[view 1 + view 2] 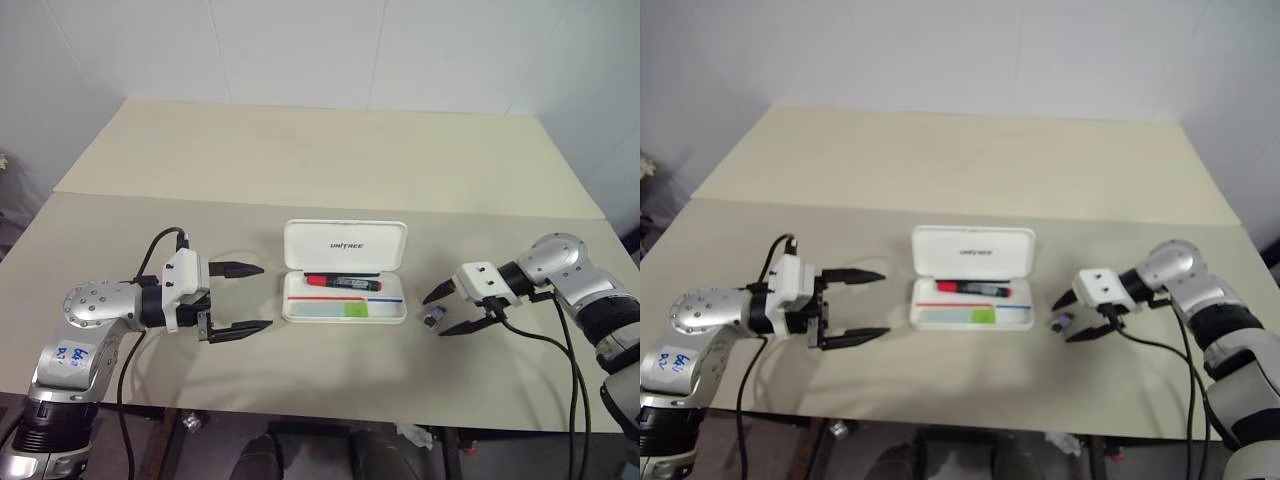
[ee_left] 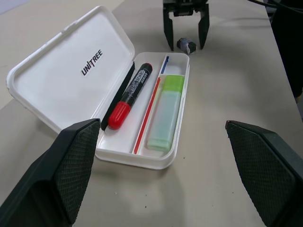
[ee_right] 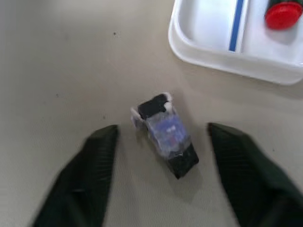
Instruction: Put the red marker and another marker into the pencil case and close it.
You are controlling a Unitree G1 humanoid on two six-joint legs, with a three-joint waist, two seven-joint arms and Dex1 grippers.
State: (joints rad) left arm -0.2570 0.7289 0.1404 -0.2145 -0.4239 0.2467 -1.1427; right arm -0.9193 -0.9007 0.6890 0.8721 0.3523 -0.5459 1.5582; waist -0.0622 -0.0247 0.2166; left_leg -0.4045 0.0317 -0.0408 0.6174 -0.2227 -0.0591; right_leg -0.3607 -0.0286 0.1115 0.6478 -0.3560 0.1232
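the red marker (image 2: 129,97) and highlighter (image 2: 165,111) lie inside the open case (image 1: 344,246), but the lid is not all that remains: the right gripper (image 1: 450,308) straddles a small dark clip (image 3: 165,134), jaws apart, while the left gripper (image 1: 244,298) waits wide open beside the case.

The left pincer (image 1: 242,297) is held roughly level, pointing inward, its two black fingers spread wide with nothing between them. The right pincer (image 1: 446,309) angles downward and inward, fingers parted, gripping nothing.

case (image 1: 345,245): marker (image 1: 343,283), highlighter (image 1: 340,310) inside | clip (image 1: 434,320) right (on table (image 1: 300,160))
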